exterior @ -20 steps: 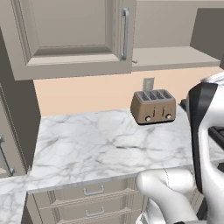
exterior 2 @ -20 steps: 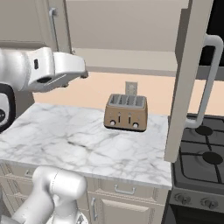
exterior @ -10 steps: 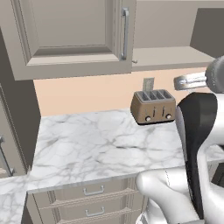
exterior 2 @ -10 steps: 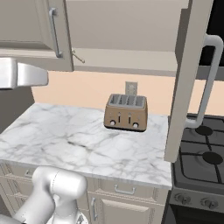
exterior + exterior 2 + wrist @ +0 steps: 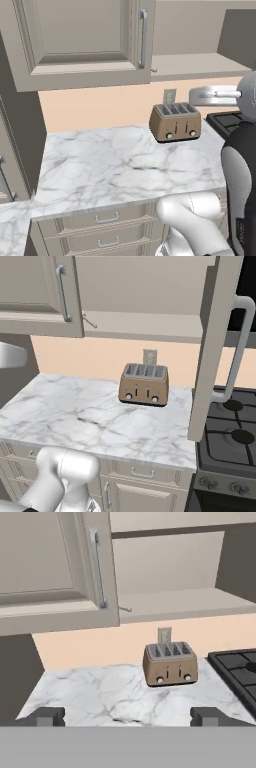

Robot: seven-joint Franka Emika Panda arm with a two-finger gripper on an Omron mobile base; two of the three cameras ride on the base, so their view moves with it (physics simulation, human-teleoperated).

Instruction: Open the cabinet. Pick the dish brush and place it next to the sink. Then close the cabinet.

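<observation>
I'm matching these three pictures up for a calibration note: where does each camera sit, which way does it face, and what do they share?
Left base view: behind the arm on its left, facing forward and down at the marble counter and the cabinet; the white arm rises at lower right.
Right base view: behind on the right, facing the counter, the stove and the cabinet's open right door; the arm rises at lower left.
Hand view: on the hand, looking along the open gripper at the counter.
All three share the toaster.
</observation>
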